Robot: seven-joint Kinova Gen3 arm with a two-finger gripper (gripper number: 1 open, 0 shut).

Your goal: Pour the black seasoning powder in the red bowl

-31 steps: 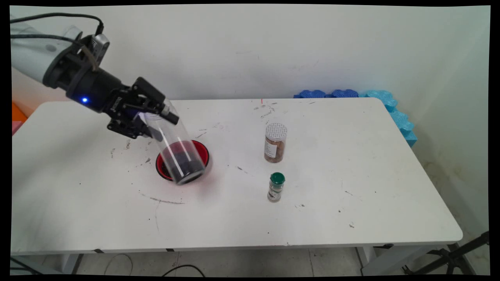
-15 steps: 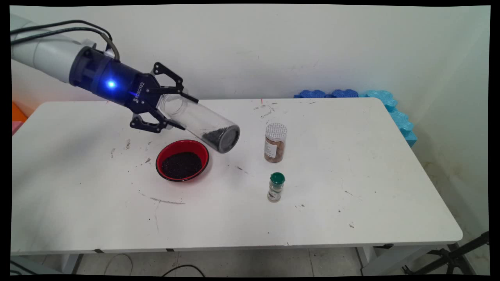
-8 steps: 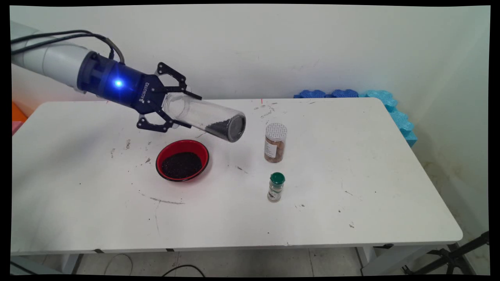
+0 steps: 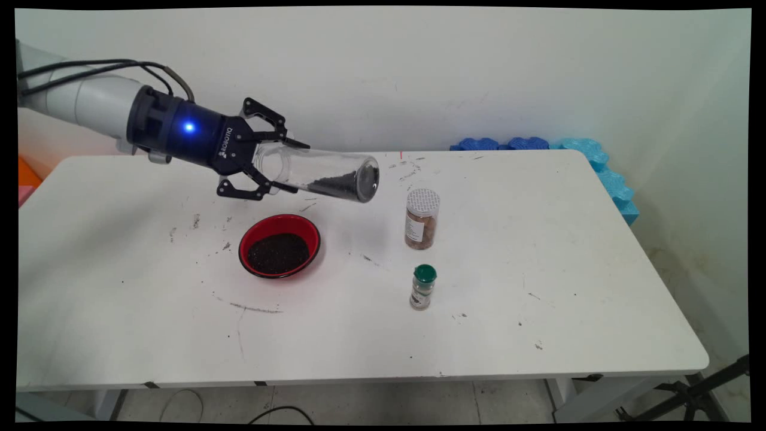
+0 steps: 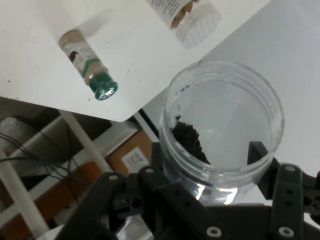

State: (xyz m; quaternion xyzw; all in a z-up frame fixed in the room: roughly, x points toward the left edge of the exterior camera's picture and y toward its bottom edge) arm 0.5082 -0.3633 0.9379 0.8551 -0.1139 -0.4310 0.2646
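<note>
My gripper (image 4: 272, 158) is shut on the open end of a clear plastic jar (image 4: 320, 175), held almost level above the table, its closed bottom pointing right. A little dark grain lies along the jar's lower side near that bottom. In the hand view I look into the jar (image 5: 222, 125) with my gripper (image 5: 210, 165) clamped on its rim and the dark grains at the left wall. Below and a bit left of the jar sits a red bowl (image 4: 279, 245) holding a heap of the same dark grains.
A brown-filled jar with a white lid (image 4: 422, 218) stands right of the held jar; a small spice bottle with a green cap (image 4: 423, 287) stands nearer the front. Both show in the hand view: spice bottle (image 5: 86, 60), jar (image 5: 187, 15). Blue foam pieces (image 4: 541, 146) lie at the table's back right corner.
The jar was tipped bottom-down over the red bowl; it has since swung up and to the right to nearly level, away from the bowl, with the wrist rotating.
</note>
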